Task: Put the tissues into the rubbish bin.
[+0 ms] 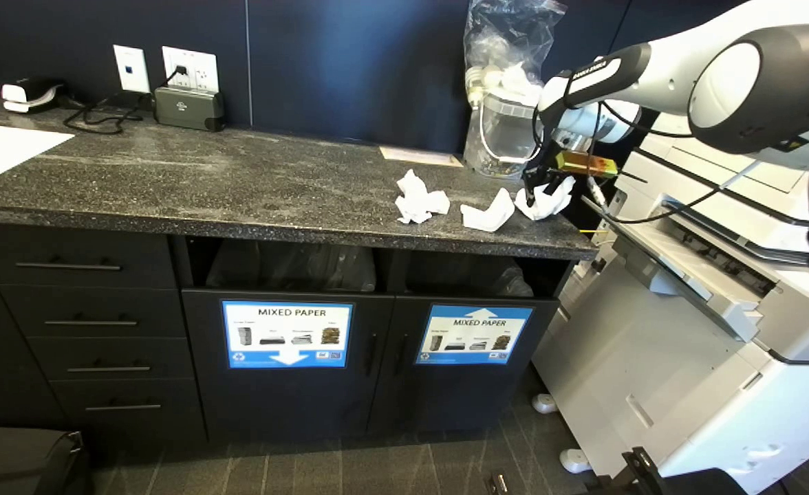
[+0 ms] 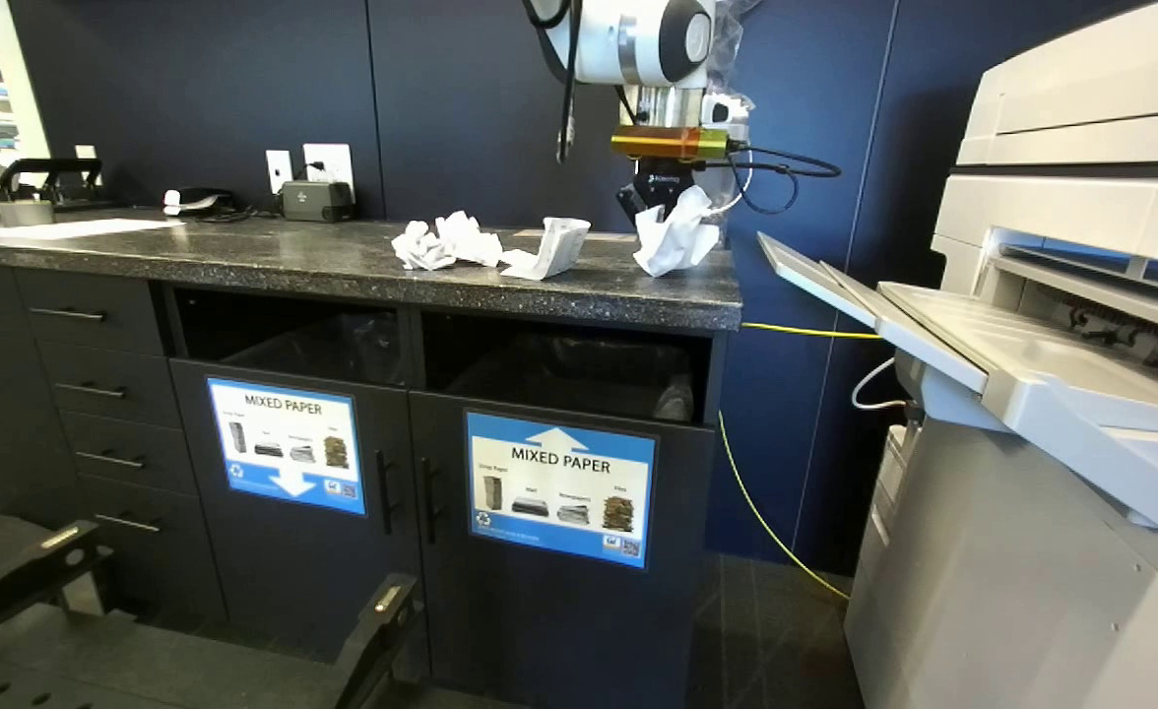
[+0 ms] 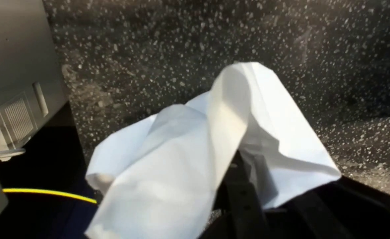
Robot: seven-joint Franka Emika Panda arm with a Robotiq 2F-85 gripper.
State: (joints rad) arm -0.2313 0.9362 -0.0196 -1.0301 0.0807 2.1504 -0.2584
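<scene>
White crumpled tissues lie on the dark speckled counter: a clump at the left (image 1: 418,199), which may be two wads, a folded one in the middle (image 1: 490,213), and one at the right end (image 1: 552,199). My gripper (image 1: 536,192) is lowered at the right-end tissue, which also shows in an exterior view (image 2: 675,236). In the wrist view this tissue (image 3: 171,166) folds around the black fingers (image 3: 239,176) and hides their tips, so I cannot tell whether they grip it. The rubbish bins, with clear liners, sit in openings under the counter; the right one (image 2: 579,364) is below the tissues.
A tall clear plastic bag over a container (image 1: 504,103) stands behind the gripper. A grey printer (image 2: 1012,473) is right of the counter, its tray (image 2: 865,305) jutting toward it. A yellow cable (image 2: 766,522) hangs beside the counter end. A chair (image 2: 195,630) is in front.
</scene>
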